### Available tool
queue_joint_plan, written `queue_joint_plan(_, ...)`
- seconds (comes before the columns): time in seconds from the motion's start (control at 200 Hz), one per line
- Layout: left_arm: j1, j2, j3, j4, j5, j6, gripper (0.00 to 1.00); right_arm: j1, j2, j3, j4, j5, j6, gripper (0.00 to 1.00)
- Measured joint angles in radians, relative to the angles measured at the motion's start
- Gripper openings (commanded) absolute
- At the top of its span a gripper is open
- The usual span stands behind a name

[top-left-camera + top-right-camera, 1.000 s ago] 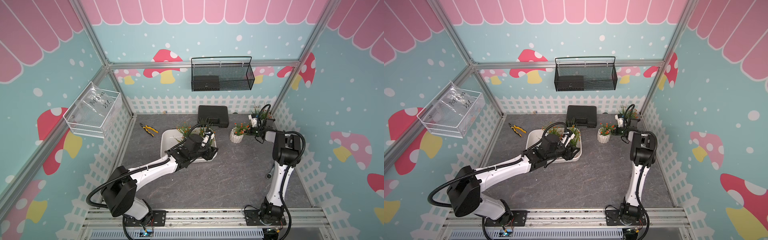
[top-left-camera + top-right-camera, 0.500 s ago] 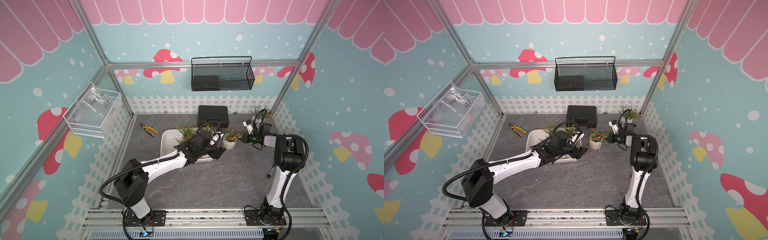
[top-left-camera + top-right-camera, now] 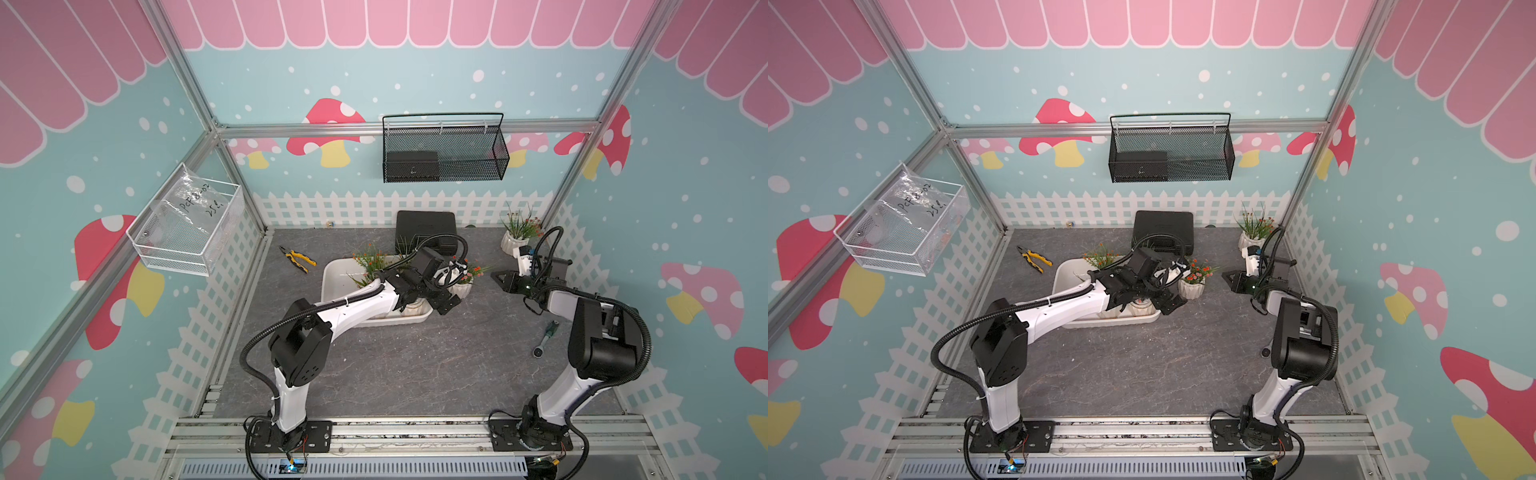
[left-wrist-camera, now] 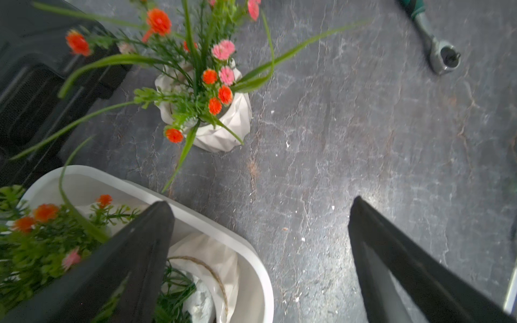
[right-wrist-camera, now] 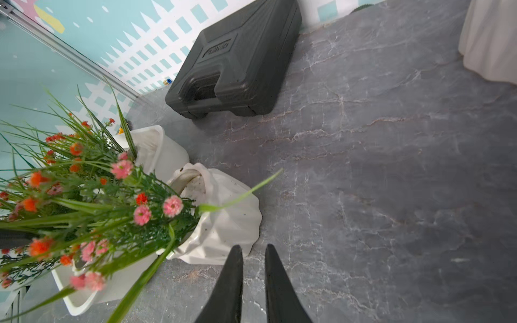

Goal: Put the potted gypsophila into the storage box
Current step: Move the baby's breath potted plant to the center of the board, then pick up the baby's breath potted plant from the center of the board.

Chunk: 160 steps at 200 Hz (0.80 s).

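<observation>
The white storage box holds potted gypsophila. One more potted gypsophila stands upright on the table just off the box's right end. Another stands in the back right corner. My left gripper hovers over the box's right end beside the nearer pot, open wide and empty. My right gripper sits low, right of that pot, its jaws parted by a narrow gap and holding nothing.
A black hard case lies behind the box. Yellow pliers lie at back left. A ratchet wrench lies near the right arm. A black mesh basket and a white wire basket hang on the walls.
The pot on the table has shifted left toward the box, the right gripper backing away from it. The left gripper swung right and opened wide. The right jaws have parted a little.
</observation>
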Motion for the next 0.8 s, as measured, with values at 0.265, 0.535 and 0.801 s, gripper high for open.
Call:
queue_joint_plan(0.265, 0.031, 0.129, 0.158, -0.117, 0.010, 0.131, 0.99, 0.000, -0.085, -0.082, 0.019, 0.010, 0.014, 0.19)
queue_joint_plan(0.535, 0.041, 0.265, 0.341, -0.191, 0.009, 0.206, 0.99, -0.001, -0.147, -0.115, 0.048, 0.009, 0.026, 0.19)
queue_joint_plan(0.801, 0.070, 0.336, 0.436, -0.219, 0.023, 0.243, 0.99, -0.001, -0.188, -0.143, 0.063, 0.018, 0.051, 0.20)
